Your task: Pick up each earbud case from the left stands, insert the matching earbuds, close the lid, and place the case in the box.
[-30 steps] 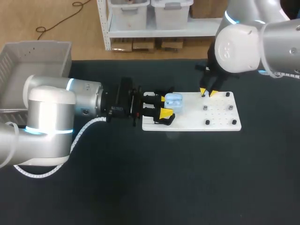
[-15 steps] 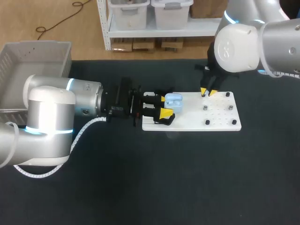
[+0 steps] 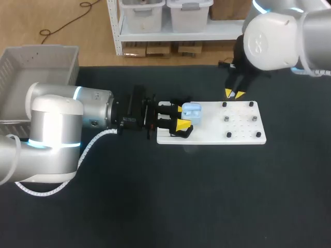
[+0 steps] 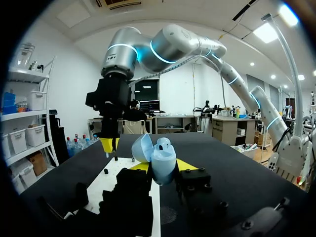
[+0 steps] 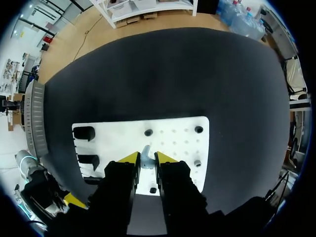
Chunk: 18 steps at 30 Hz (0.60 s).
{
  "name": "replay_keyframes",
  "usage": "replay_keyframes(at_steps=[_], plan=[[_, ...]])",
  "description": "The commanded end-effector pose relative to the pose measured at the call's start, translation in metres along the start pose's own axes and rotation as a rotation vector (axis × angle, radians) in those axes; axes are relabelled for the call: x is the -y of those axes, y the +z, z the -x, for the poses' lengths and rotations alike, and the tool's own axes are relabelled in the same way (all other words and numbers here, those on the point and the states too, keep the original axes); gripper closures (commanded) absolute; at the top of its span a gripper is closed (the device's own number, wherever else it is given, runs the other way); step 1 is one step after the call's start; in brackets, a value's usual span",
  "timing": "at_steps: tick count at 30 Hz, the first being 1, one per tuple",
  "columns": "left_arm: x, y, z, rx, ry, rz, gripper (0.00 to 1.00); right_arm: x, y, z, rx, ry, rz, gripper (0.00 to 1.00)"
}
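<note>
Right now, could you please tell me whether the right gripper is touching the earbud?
Touching: in the right wrist view the right gripper has both yellow tips pressed against the earbud, one from each side.

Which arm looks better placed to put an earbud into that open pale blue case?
The right. The right gripper pinches a small pale earbud above the white board, while the left gripper is busy holding the open pale blue case.

No readable text, labels, numbers — nothing legible on earbud case (image 3: 191, 110) or white board (image 3: 240, 135)
</note>
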State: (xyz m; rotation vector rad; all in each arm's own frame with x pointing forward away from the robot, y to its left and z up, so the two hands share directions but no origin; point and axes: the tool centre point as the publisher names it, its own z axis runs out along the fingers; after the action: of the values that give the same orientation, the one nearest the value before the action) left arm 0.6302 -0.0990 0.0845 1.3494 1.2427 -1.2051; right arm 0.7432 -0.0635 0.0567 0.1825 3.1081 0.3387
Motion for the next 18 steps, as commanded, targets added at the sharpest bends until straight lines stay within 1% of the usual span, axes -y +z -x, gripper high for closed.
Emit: replay_keyframes(at_steps=[1,5,7,9,13,18], plan=[[0.000,0.000,0.000,-0.002,0.000,0.000,1.00,0.003,-0.025,-0.025,0.055,0.010,-0.001,1.00],[0.000,0.000,0.000,-0.002,0.000,0.000,1.00,-0.002,-0.046,-0.037,0.067,0.018,-0.003,1.00],[0.000,0.000,0.000,-0.002,0.000,0.000,1.00,-0.006,-0.056,-0.044,0.052,0.007,0.002,1.00],[0.000,0.000,0.000,-0.002,0.000,0.000,1.00,-0.011,-0.064,-0.051,0.055,0.003,0.002,1.00],[0.000,0.000,0.000,-0.002,0.000,0.000,1.00,-0.024,-0.081,-0.066,0.065,-0.021,-0.004,1.00],[0.000,0.000,0.000,-0.002,0.000,0.000,1.00,-0.043,-0.097,-0.086,0.093,-0.055,-0.033,1.00]])
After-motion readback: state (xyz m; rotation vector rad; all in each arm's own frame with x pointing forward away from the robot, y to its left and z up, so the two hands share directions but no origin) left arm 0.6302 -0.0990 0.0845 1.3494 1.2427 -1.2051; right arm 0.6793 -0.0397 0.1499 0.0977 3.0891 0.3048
